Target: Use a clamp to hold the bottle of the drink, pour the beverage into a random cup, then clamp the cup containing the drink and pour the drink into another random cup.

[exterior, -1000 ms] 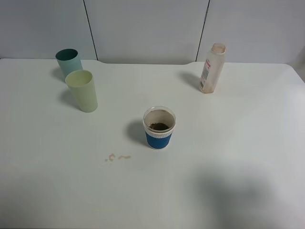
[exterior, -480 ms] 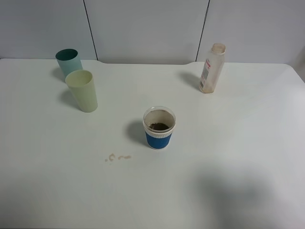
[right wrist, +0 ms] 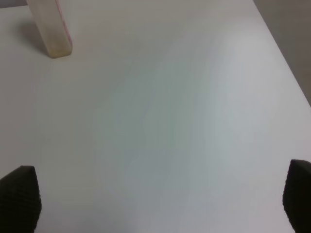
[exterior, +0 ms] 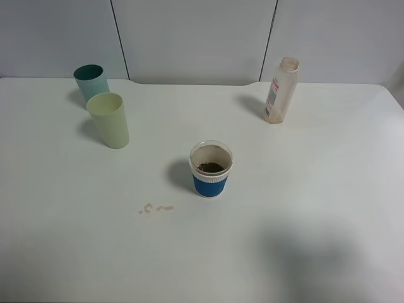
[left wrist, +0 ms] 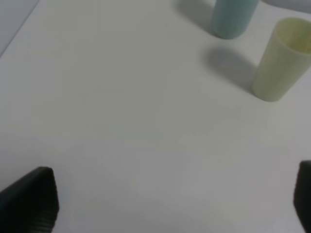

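From the high camera, the bottle point(exterior: 280, 90) stands upright at the far right of the white table point(exterior: 328, 189), looking drained, with no dark liquid visible through its wall. The pale yellow-green tumbler point(exterior: 108, 120) stands upright at the far left, just in front of the teal tumbler point(exterior: 91, 81); its inside looks empty. The blue-sleeved paper cup point(exterior: 211, 168) sits near the middle with the drink point(exterior: 210, 167) dark at its bottom, so both pours appear done. Small brownish drops point(exterior: 156, 207) lie on the table near it. Neither arm shows here. In the left wrist view, the left gripper point(left wrist: 175, 201) hangs above bare table with its jaws spread wide and empty, well apart from the two tumblers; only the finger ends show at the frame's edges. In the right wrist view, the right gripper point(right wrist: 160, 201) is likewise wide and empty, and the bottle's top is cut off.
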Available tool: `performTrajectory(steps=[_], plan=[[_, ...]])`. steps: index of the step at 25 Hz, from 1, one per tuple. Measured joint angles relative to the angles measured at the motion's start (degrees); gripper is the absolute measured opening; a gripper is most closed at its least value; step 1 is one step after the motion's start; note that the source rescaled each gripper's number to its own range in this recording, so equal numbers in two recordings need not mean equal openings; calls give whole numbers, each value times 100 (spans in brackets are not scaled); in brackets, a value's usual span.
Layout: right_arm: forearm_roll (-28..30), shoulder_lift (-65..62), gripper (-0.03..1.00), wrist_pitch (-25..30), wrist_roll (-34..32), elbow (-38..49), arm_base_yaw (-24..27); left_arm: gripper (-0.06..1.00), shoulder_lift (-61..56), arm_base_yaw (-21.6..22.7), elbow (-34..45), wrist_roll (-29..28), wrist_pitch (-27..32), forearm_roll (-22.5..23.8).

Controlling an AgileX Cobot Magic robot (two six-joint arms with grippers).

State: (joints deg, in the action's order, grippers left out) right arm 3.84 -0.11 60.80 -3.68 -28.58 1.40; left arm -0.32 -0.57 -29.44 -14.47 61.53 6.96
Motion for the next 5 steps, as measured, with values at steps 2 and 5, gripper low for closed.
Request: performTrajectory(steps=[2, 5], plan=[[0, 0, 100, 0, 0, 0, 0, 94, 0, 0, 0, 0, 0, 0], [0, 0, 100, 0, 0, 0, 0, 94, 0, 0, 0, 0, 0, 0]])
